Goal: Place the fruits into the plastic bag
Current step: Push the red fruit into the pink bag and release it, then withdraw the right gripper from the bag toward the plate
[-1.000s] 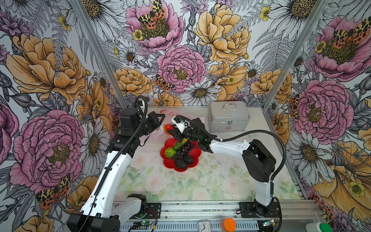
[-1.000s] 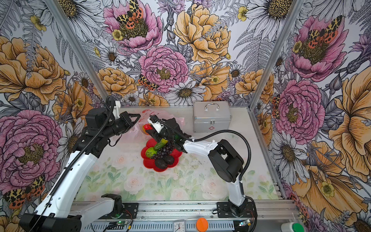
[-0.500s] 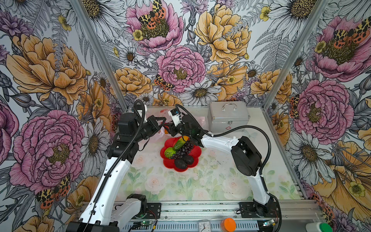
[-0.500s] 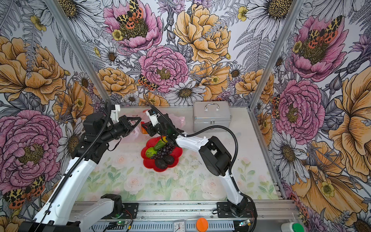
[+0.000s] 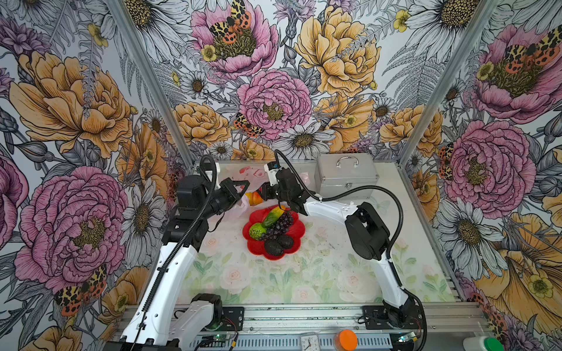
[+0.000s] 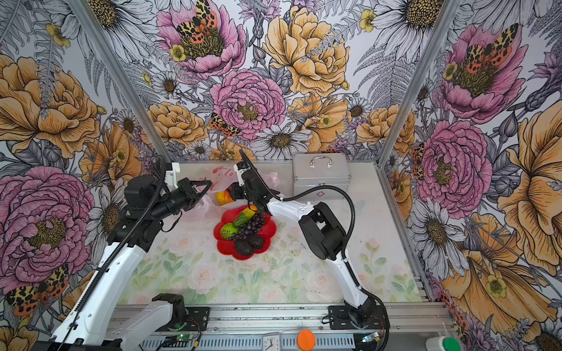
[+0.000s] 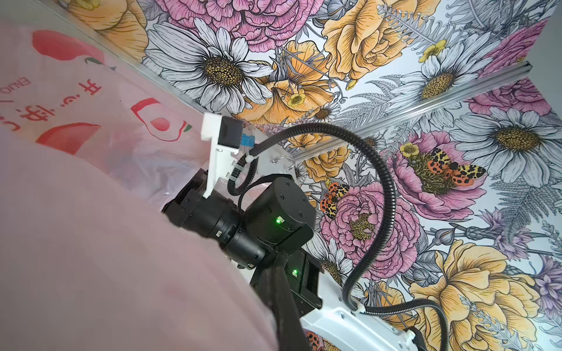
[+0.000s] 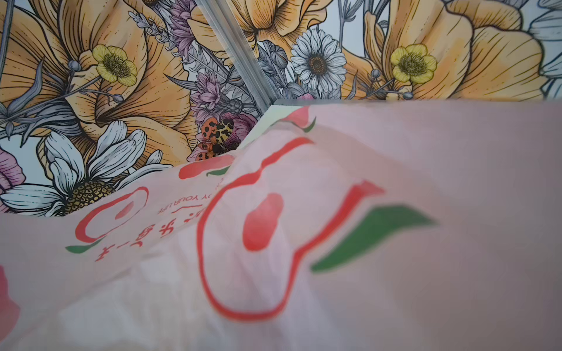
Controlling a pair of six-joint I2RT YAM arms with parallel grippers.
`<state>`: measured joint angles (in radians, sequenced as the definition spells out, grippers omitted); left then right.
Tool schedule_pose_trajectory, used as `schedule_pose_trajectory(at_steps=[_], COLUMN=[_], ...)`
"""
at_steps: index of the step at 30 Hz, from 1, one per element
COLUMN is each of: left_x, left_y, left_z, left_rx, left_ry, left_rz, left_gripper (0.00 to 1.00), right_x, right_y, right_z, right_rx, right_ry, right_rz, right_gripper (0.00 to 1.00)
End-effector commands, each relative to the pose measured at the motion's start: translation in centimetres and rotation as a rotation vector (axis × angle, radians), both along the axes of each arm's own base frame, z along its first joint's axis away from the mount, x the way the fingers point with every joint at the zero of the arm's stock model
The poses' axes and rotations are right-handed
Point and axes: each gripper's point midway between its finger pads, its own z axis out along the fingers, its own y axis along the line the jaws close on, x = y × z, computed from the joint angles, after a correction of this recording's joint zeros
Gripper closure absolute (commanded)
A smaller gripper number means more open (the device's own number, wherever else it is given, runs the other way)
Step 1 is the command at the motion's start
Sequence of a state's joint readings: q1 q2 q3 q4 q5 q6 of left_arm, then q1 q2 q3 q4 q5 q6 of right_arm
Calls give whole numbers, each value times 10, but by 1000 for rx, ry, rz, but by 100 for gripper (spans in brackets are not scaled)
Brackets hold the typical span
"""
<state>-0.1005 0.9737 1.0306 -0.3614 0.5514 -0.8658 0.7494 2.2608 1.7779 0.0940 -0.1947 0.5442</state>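
The pale-pink plastic bag [image 5: 254, 175] [image 6: 223, 177] lies at the back of the table, and its film fills much of the left wrist view [image 7: 91, 243] and the right wrist view [image 8: 365, 197]. My left gripper [image 5: 245, 186] [image 6: 208, 184] is shut on the bag's near edge, holding it up. My right gripper [image 5: 261, 194] [image 6: 231, 194] is shut on a red-orange and yellow fruit [image 5: 254, 198] [image 6: 223, 197] at the bag's mouth; its fingers are hidden in its wrist view. A green-orange fruit [image 5: 271, 216], grapes [image 5: 280, 224], a bumpy green ball [image 5: 256, 231] and blackish fruits [image 5: 278, 243] lie on the red plate [image 5: 296, 234].
A silver metal case [image 5: 346, 177] [image 6: 320, 177] stands at the back right, close behind the right forearm. The flowered walls close in the table on three sides. The right arm's wrist [image 7: 273, 212] shows right beside the bag in the left wrist view.
The right arm has swung its wrist down and in toward the bag, keeping the fruit at the bag's mouth. The left gripper has barely moved.
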Motion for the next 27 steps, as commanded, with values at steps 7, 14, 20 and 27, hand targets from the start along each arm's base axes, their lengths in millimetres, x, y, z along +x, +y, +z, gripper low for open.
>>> schedule_pose_trajectory(at_steps=[7,14,20,27], left_x=[-7,-5,-5,-6], left_y=[3,5,7,12], left_z=[1,-2,-2,-4], left_rx=[-9,-7,-8,-11], left_ry=[-12,-5,-5,-5], left_rz=[-1,11,21,42], left_gripper=[100,100,100,100], right_x=[3,-2,-8,-13], right_y=[11,14,4,-28], right_z=[11,43,67,93], right_rx=[53,103,83,54], right_ry=[40,-7,-46,-52], right_rz=[15,64,72,13], right_gripper=[41,0,1,1])
